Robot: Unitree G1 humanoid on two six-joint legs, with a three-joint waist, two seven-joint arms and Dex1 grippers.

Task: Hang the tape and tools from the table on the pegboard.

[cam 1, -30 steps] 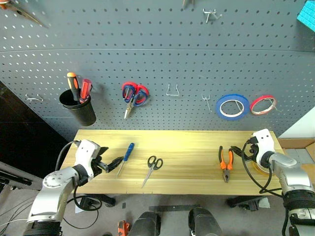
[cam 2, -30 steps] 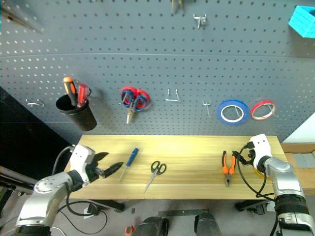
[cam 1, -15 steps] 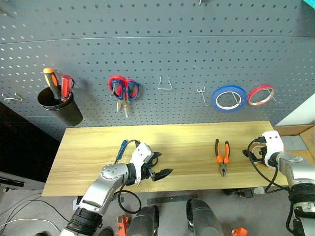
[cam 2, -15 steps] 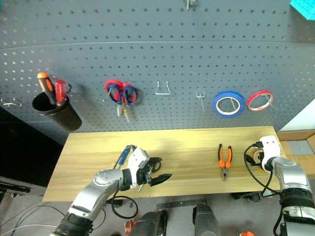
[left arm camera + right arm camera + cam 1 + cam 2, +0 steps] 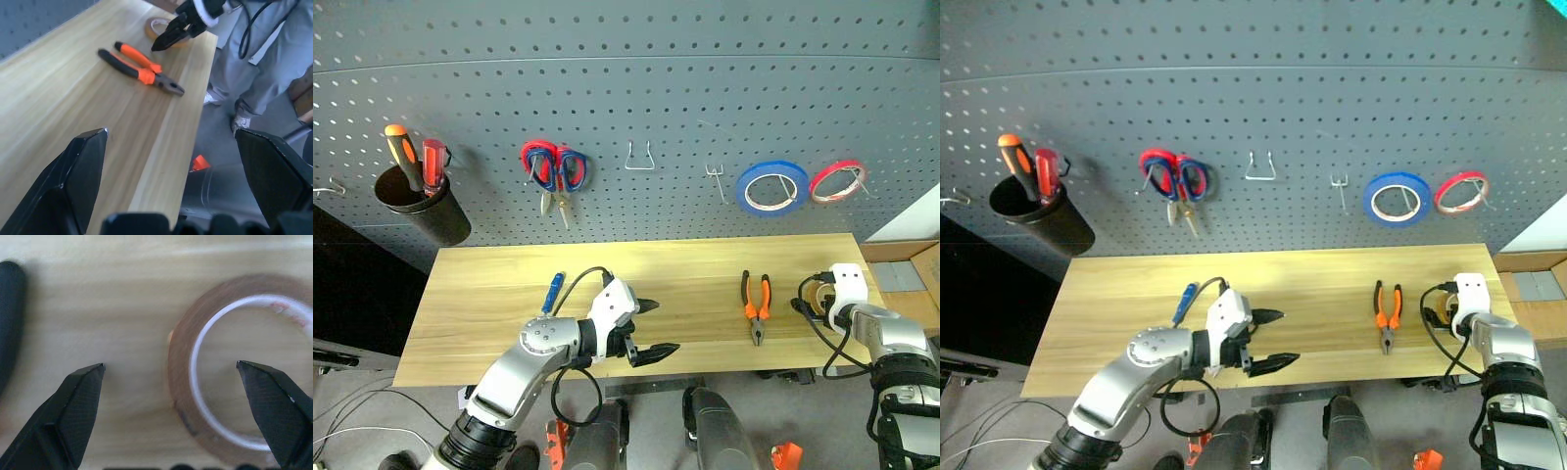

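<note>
On the pale wooden table (image 5: 489,294), the blue-handled screwdriver (image 5: 552,292) lies left of centre, just beside the left gripper (image 5: 651,328), whose fingers are spread wide and empty near the table's near edge. Right of centre lie the orange-and-black pliers (image 5: 756,306). At the far right, the right gripper (image 5: 164,41) hangs over the yellow tape ring (image 5: 230,367), fingers wide apart, gripping nothing. The pegboard (image 5: 666,88) stands behind the table.

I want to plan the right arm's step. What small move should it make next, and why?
Probably lower the right gripper a little and shift it toward the tape, then close. Its fingers stand open just above the table, and one side of the ring lies between them, not yet centred.
</note>
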